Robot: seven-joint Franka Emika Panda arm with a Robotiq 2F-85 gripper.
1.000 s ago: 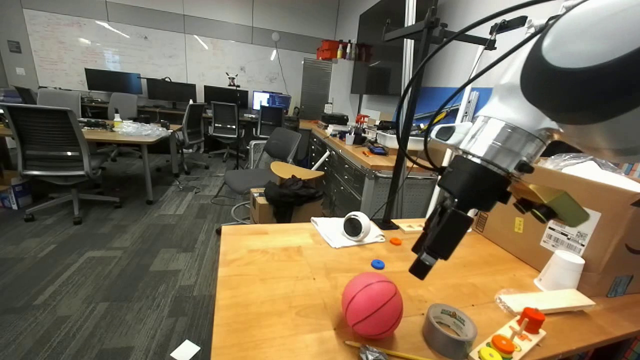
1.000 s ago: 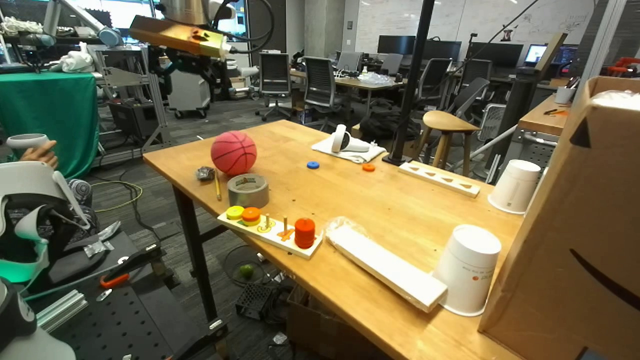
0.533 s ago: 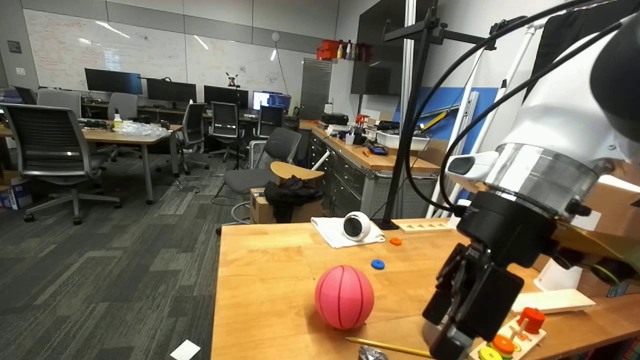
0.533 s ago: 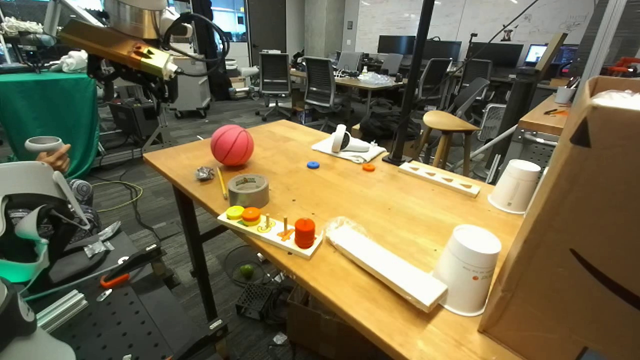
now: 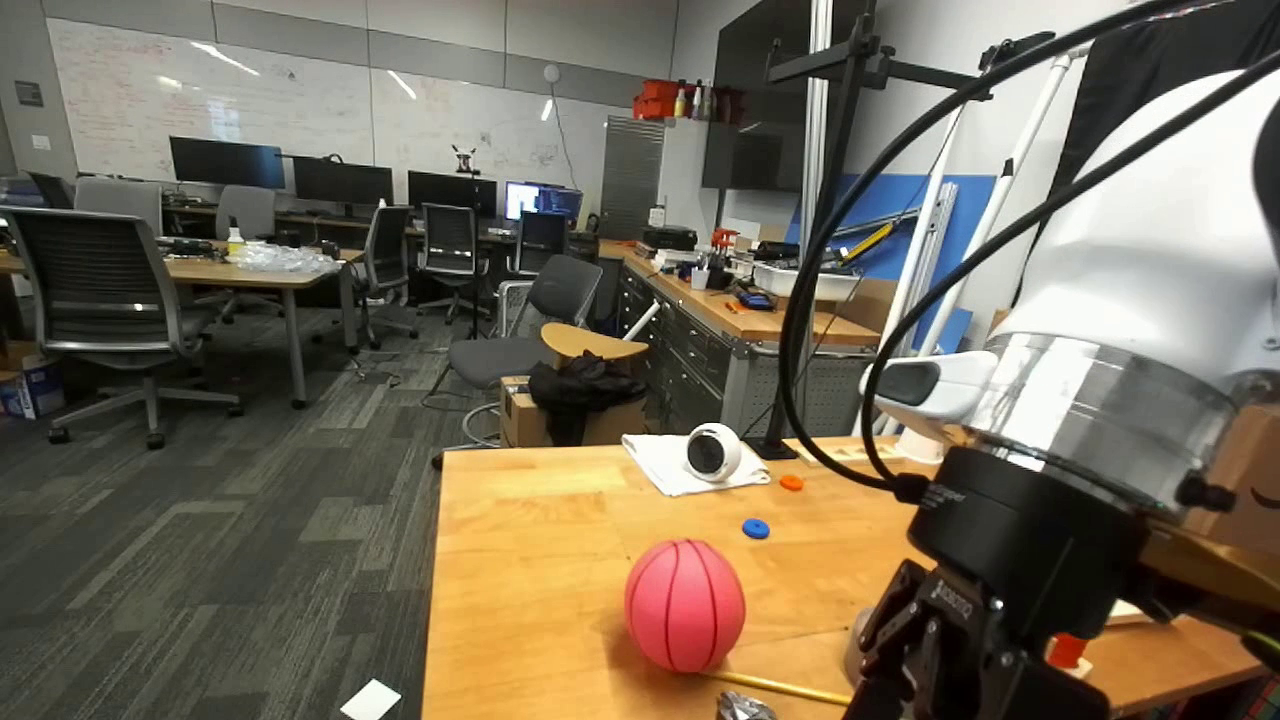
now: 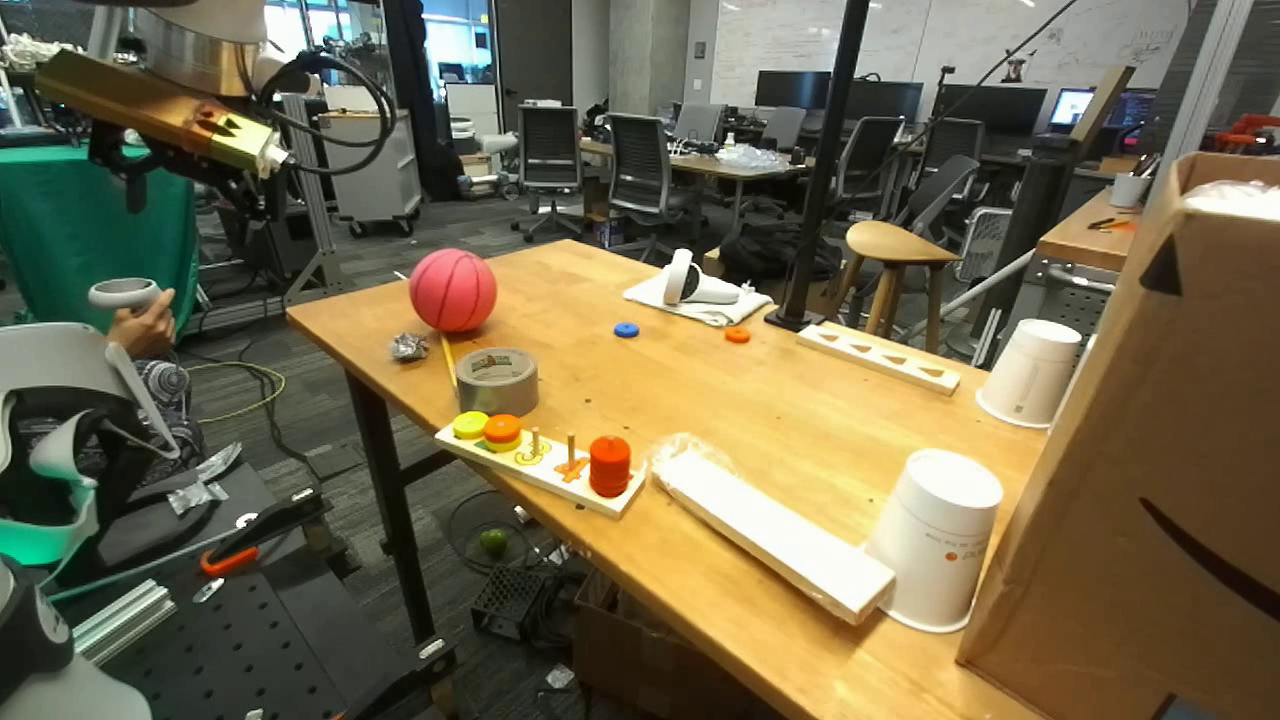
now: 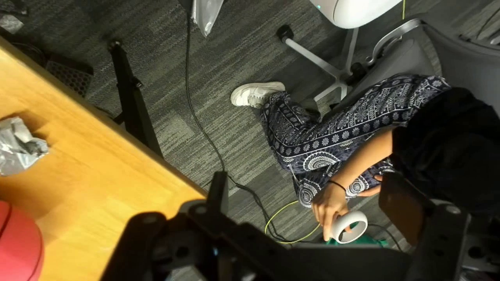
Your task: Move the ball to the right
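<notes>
The left border of the wrist view is cutting off most of the ball (image 7: 17, 244), and the gripper (image 7: 306, 195) is standing with its fingers wide apart. In an exterior view the gripper is hiding most of the tape roll (image 5: 855, 652). The ball is resting on the bench (image 5: 530, 560), bare wood stretching from it to one edge and to the blue disc (image 5: 756, 528).

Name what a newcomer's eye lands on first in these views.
The pinkish-red ball, vivid on the wooden table beside a yellow pencil, in both exterior views. Next, the robot arm, bulky down the right side in an exterior view. In the wrist view, a seated person in patterned trousers past the table's edge, with the robot's open hand across the lower part.
</notes>
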